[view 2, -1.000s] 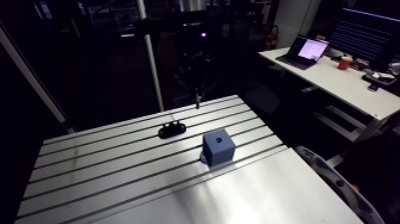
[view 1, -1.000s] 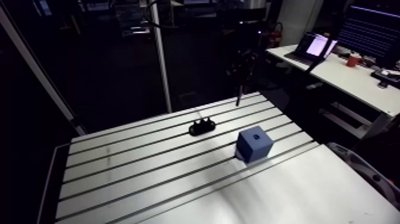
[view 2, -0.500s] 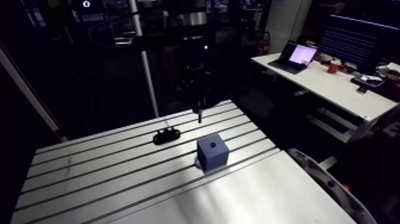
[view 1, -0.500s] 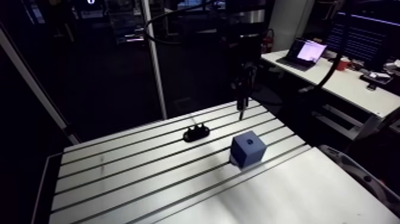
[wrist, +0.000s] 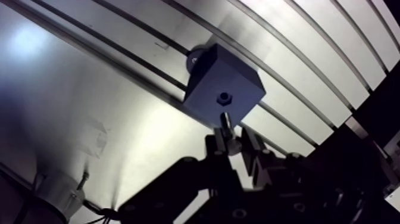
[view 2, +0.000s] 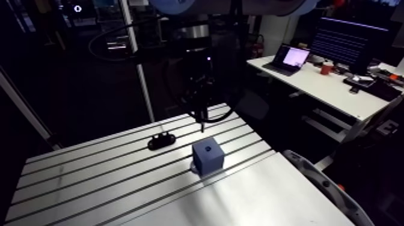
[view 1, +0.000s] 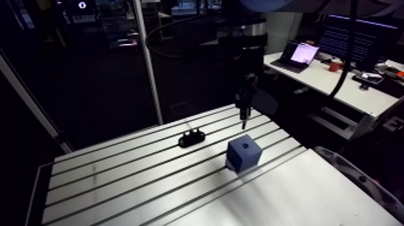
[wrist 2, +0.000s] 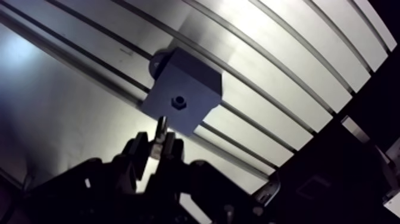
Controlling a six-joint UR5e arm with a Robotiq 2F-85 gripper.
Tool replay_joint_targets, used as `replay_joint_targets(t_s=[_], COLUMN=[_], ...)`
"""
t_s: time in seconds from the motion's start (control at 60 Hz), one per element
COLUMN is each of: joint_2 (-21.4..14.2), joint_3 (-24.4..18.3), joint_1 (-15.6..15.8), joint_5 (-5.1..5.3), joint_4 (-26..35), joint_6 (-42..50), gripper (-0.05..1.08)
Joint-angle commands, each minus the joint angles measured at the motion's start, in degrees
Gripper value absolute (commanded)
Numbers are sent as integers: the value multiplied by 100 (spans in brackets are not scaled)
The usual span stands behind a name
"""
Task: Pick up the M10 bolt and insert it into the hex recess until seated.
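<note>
Over slotted aluminium table [wrist: 89, 89], gripping M10 bolt [wrist: 225, 124] in gripper [wrist: 233, 139], shank pointed down, tip above and just beside hex recess [wrist: 224, 96] in top of blue block [wrist: 208, 83], not yet entered

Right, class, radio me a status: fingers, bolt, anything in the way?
Fingers shut on bolt. Bolt hangs point-down above blue block, not yet in hex recess. Black holder lies apart from block, not between them.
</note>
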Motion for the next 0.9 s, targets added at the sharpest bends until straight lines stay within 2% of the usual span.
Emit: replay_joint_targets(t_s=[0.017, 0.1, 0.35, 0.517, 0.9], joint_2=[-12, -5, 14, 74, 84], joint_3=[156, 184, 236, 349, 456], joint_1=[2, 3, 3, 12, 12], joint_5=[-174, -249, -252, -261, -254], joint_4=[-184, -186, -219, -644, -653], joint_6=[-26, -35, -1, -34, -35], gripper=[82, 82, 82, 82, 82])
